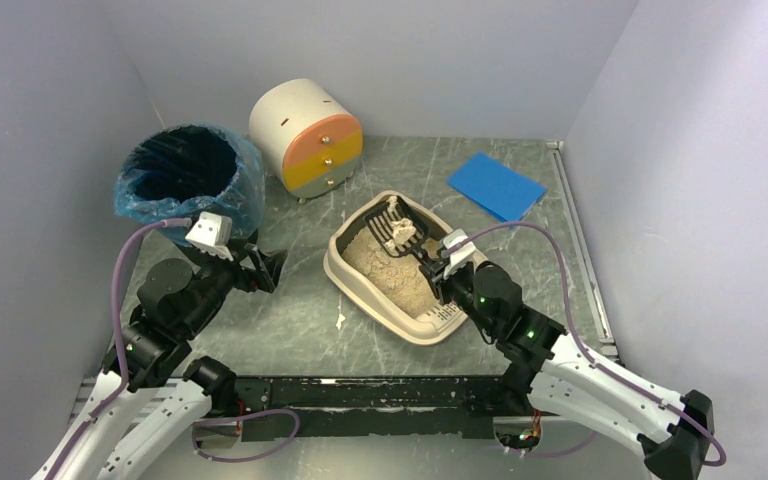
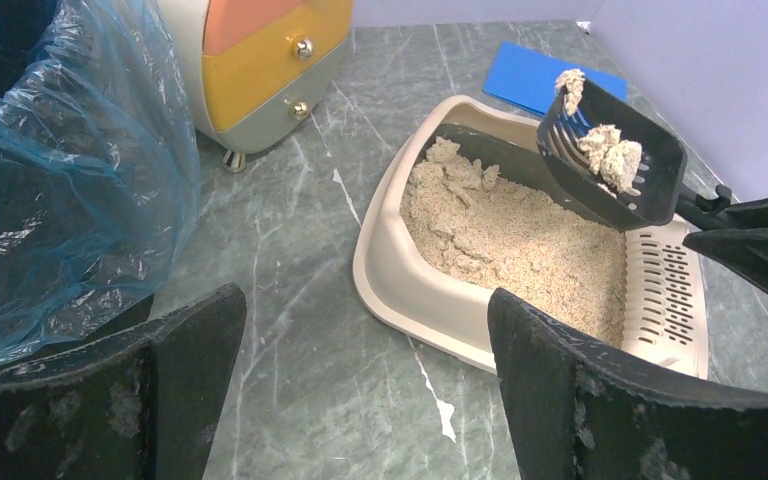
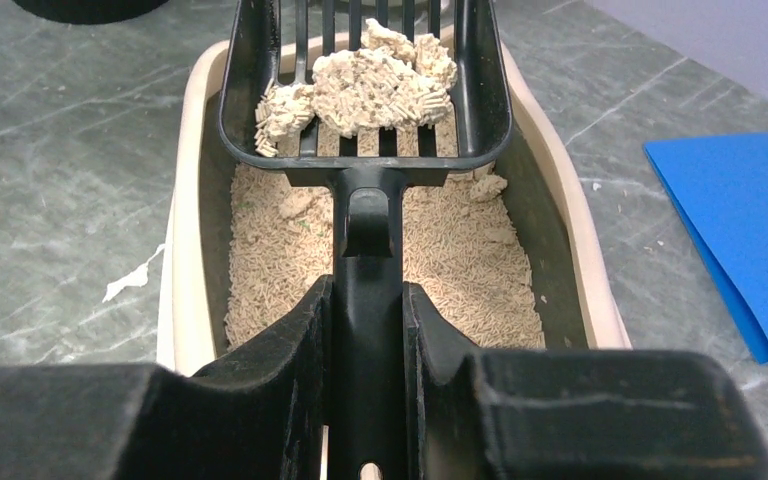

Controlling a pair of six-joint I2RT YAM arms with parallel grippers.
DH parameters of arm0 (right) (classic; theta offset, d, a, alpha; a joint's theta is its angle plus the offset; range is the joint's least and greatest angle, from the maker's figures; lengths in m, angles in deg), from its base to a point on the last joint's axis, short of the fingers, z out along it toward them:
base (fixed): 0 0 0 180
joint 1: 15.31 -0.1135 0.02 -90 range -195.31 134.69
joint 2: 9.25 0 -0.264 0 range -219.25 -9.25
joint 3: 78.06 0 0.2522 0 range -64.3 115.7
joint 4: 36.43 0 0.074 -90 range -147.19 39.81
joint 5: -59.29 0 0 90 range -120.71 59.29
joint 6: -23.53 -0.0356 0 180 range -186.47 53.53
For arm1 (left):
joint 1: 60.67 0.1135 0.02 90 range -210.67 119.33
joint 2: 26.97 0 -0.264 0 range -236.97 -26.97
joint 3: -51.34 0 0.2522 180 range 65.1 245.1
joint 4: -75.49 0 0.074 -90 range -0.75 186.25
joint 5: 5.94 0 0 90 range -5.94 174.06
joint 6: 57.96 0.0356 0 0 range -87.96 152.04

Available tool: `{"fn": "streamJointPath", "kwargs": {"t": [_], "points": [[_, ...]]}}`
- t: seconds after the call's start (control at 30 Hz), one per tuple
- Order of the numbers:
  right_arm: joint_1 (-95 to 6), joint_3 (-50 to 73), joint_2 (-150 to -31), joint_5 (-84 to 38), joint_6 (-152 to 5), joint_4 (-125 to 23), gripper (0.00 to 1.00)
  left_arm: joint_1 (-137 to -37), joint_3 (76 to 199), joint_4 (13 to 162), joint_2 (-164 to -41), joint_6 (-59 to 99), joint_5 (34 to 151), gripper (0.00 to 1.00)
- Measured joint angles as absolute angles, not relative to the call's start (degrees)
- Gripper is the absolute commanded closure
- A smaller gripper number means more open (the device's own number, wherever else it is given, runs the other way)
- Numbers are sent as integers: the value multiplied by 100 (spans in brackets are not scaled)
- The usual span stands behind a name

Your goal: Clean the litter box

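Note:
The beige litter box (image 1: 345,272) lies mid-table with tan litter in it; it also shows in the left wrist view (image 2: 400,285) and the right wrist view (image 3: 188,210). My right gripper (image 1: 438,268) is shut on the handle of a black slotted scoop (image 3: 368,290). The scoop (image 1: 400,232) hangs above the box's far end and carries pale clumps (image 3: 375,85), also seen in the left wrist view (image 2: 610,155). My left gripper (image 1: 270,268) is open and empty, left of the box, high over the table (image 2: 360,390).
A black round bin with blue liner (image 1: 188,180) stands at the back left. A white drawer unit with orange and yellow fronts (image 1: 308,135) stands behind the box. A blue sheet (image 1: 496,185) lies at the back right. A white scrap (image 1: 340,320) lies by the box.

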State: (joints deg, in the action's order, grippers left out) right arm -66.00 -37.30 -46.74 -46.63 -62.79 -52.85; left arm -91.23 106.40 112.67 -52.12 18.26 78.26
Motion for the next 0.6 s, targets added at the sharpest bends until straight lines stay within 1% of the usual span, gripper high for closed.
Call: {"fn": "streamJointPath", "kwargs": {"t": [0.27,0.43,0.6], "points": [[-6600,-3736,-5028,-4635,-6303,-5169,100,-9123,10640,11267,-5210,1813,7826,5],[-6600,-3850,-4899,-4604,-6342,-5018,100,-9123,10640,11267,-5203,1811,7824,5],[-6600,-3968,-5068,-4602,-6388,-4933,100,-9123,10640,11269,-5205,1808,7821,5]]}}
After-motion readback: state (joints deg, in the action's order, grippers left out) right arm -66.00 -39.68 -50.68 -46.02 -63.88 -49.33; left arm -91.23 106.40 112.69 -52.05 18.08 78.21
